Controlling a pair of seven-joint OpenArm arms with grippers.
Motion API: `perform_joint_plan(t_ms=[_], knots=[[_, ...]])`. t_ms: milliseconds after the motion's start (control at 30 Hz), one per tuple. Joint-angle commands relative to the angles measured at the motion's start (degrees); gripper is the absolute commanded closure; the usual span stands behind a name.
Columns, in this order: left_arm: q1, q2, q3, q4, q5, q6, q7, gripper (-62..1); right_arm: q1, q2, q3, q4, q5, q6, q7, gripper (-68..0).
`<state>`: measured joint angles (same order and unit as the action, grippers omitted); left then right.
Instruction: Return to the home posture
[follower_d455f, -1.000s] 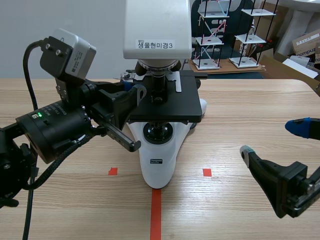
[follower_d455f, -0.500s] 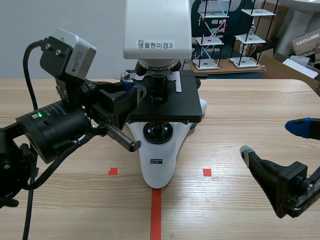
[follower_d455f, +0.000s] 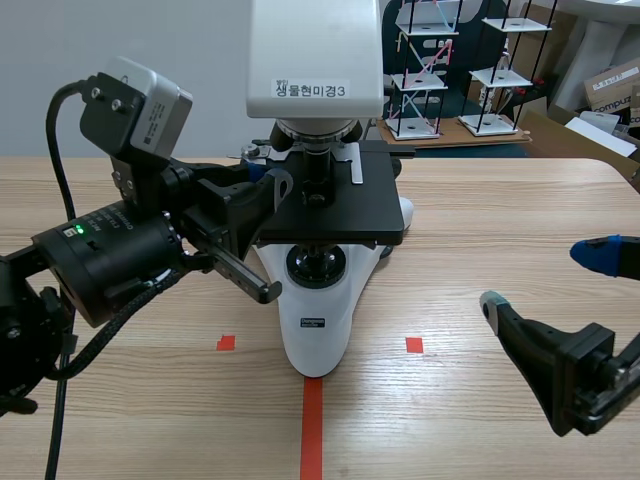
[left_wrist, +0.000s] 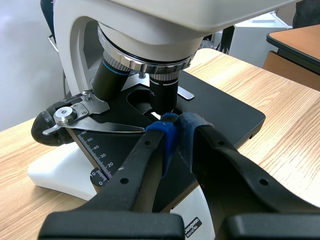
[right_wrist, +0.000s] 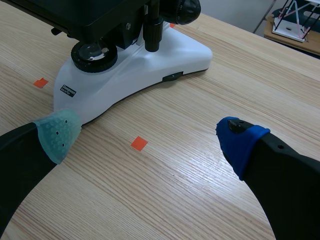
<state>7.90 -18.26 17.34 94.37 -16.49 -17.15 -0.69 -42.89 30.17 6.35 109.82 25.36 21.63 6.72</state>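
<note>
Microscope (follower_d455f: 318, 310): white body, black stage (follower_d455f: 345, 212); it is stood upright at the middle of the table (follower_d455f: 490, 215), its base set on the far end of the long orange-red tape line (follower_d455f: 312, 425).
Label: a white strip with printed characters is fixed to the front of the microscope head (follower_d455f: 312, 89).
Left gripper (left_wrist: 174, 131): closed, with nothing held. The two blue pads (left_wrist: 167, 140) are pressed together just above the stage and right in front of the objective lens (left_wrist: 164, 90) — whether the lens is touched cannot be told.
Left arm: it is brought in from the left side and raised to stage height beside the microscope.
Right gripper (right_wrist: 149, 137): spread wide, with nothing held. The grey-green pad (right_wrist: 58, 132) is placed near the microscope base and the blue pad (right_wrist: 241, 144) well away from it — bare table and one small tape square (right_wrist: 139, 144) are seen between them.
Right arm: it is kept low at the right side of the table, apart from the microscope.
</note>
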Motion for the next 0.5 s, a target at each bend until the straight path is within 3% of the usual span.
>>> perform_joint_plan(t_ms=[0,467], knots=[[-0.5,0.3,0.1,1.1,-0.3,-0.1,-1.2,-2.5,0.0,0.6,0.7,0.8,0.8,-0.2,0.9,-59.5],[-0.5,0.3,0.1,1.1,-0.3,-0.1,-1.2,-2.5,0.0,0.6,0.7,0.8,0.8,-0.2,0.4,-59.5]])
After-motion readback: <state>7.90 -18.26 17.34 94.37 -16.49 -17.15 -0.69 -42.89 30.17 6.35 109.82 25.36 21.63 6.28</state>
